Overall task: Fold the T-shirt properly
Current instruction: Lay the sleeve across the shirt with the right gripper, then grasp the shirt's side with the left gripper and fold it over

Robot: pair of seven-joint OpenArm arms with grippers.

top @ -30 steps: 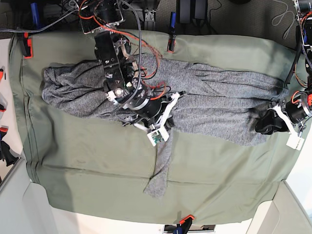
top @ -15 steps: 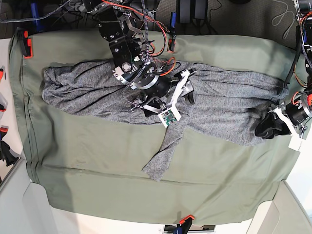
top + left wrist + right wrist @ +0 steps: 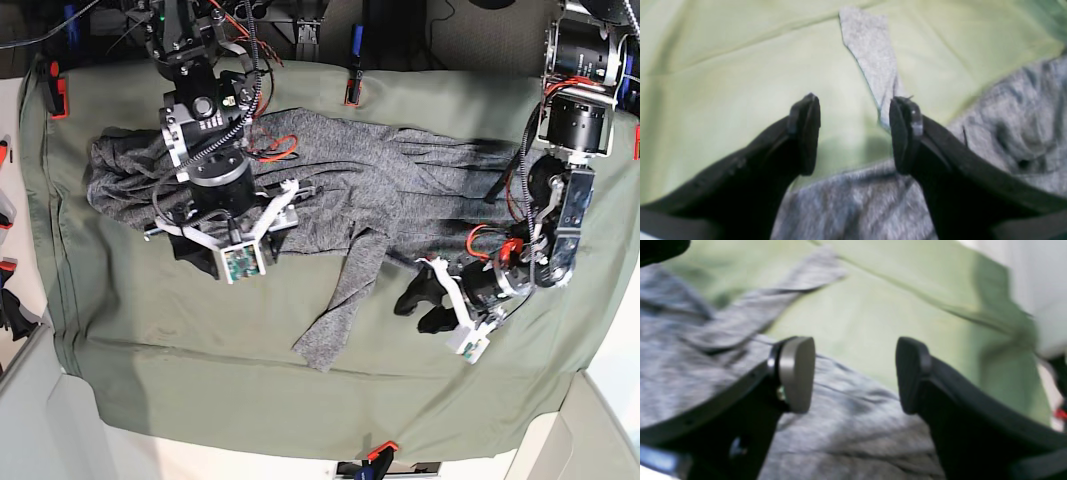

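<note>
Beyond the left gripper (image 3: 853,133), jaws apart and empty, a loose sleeve (image 3: 340,300) of the T-shirt (image 3: 400,190) runs straight ahead across the green cloth (image 3: 180,360) on the desk. The shirt's bunched body lies crosswise, under and beside both sets of jaws. The right gripper (image 3: 853,373) also stands apart, empty, over grey fabric. The left arm looks nearer the sleeve.
</note>
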